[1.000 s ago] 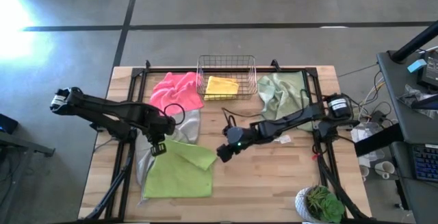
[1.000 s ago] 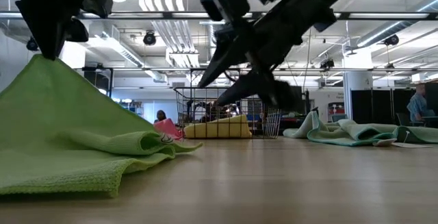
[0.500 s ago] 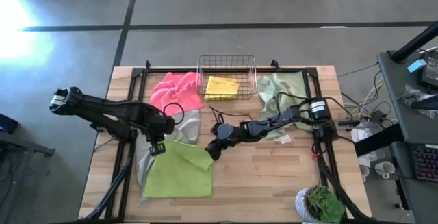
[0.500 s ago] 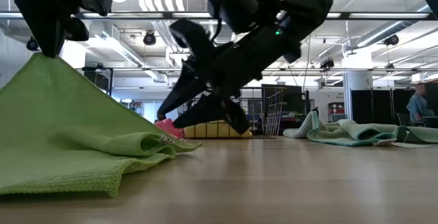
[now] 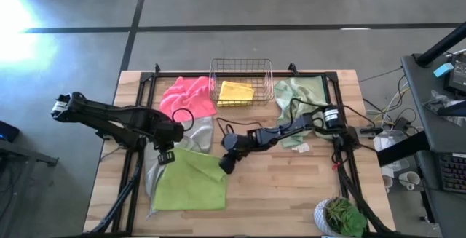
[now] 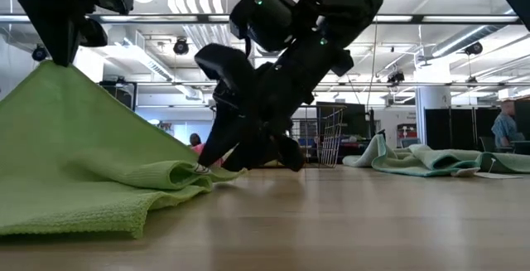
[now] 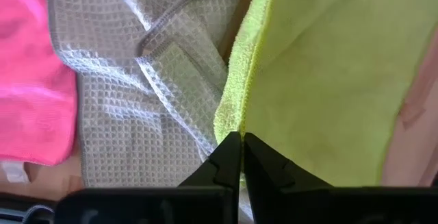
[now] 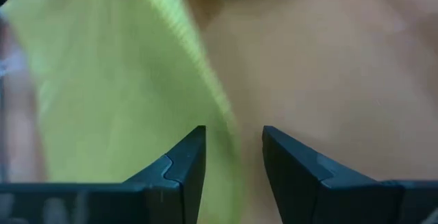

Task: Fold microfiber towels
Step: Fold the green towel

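lime towel (image 7: pixel 321 87) pinched in left jaws; right wrist view alone shows right jaws apart.

Bare table (image 5: pixel 291 187) right of lime towel (image 5: pixel 189 187); basket (image 5: pixel 240 78) blocks the rear.

A copper wire basket (image 5: pixel 241 71) stands at the middle of the far edge of the wooden desk (image 5: pixel 291 187). A black metal frame (image 5: pixel 320 78) runs along the desk's far edge and down its sides. At the desk's near right corner sits a small green plant in a white pot (image 5: pixel 339 217). A small white tag (image 5: pixel 303 148) lies on the wood right of centre. Right of the desk, cables (image 5: pixel 397 121) trail over the grey concrete floor (image 5: pixel 218 5) toward a dark table (image 5: pixel 444 129) with a keyboard (image 5: pixel 453 172). In the low view, a person (image 6: pixel 503 125) stands far off at the right, under ceiling ducts (image 6: pixel 199 22).
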Controlling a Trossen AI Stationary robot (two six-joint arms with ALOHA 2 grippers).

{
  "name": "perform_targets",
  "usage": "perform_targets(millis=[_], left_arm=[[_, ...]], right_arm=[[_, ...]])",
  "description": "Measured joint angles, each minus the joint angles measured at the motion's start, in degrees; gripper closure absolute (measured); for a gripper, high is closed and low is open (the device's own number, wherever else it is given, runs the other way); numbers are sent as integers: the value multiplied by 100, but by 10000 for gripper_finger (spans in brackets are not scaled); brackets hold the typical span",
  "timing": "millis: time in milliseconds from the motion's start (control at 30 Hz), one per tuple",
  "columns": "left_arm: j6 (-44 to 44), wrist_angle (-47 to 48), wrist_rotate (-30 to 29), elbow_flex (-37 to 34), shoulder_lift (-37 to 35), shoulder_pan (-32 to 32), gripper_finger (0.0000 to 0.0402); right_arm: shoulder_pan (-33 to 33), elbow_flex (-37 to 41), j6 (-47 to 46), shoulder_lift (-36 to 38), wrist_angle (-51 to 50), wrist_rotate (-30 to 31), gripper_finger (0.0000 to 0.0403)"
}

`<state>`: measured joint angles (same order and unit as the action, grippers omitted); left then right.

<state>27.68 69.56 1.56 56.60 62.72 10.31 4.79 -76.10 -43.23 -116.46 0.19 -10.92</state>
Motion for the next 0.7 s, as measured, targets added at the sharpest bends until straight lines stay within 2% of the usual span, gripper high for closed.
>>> perform_targets(millis=[400,467,633,700], left_arm=[[-4,-3,-190,0,-35,-1,401],[-4,-5,-190,0,-35,-2,401],[-7,-7,-190,0,-33,-2,401],[-9,-7,-189,0,-31,-2,401]], right_arm=[[82,-52,-185,0,-297,-150,278],[84,-50,-182,0,-304,-151,293],[84,-45,-107,0,-310,-151,372],[85,-45,-100,7,-307,-151,388]])
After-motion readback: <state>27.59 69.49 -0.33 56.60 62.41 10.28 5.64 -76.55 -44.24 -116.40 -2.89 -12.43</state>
